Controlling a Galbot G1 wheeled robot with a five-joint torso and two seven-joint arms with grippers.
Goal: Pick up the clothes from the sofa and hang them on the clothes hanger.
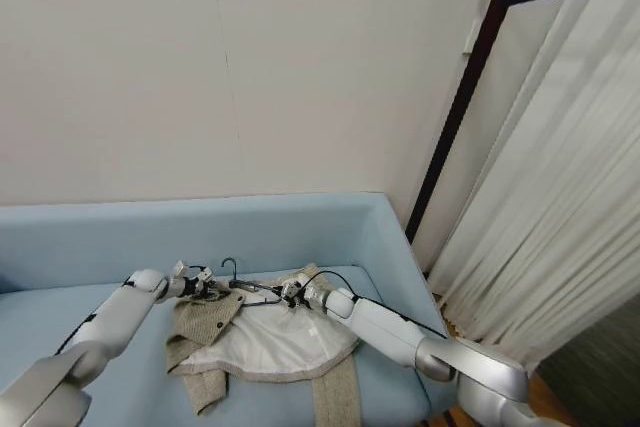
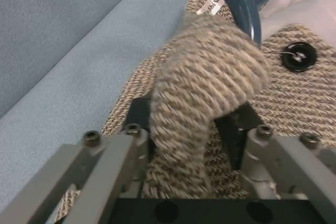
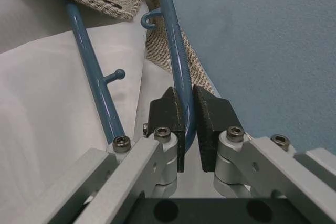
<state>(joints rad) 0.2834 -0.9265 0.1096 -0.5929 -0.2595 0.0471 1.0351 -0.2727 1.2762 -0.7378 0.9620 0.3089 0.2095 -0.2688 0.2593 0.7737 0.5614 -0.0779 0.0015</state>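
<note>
On sofa (image 1: 200, 237): left jaws pinch cardigan (image 2: 210, 87), right hanger (image 3: 172, 45).

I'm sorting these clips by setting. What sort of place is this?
Probably a living room in a home, or a mock-up of one: a light blue sofa against a plain wall, a dark clothes rack beside long white curtains, and a knit garment with a blue hanger on it.

Beige, perhaps herringbone, jacket (image 2: 210, 77); blue hanger (image 3: 174, 51)
</note>
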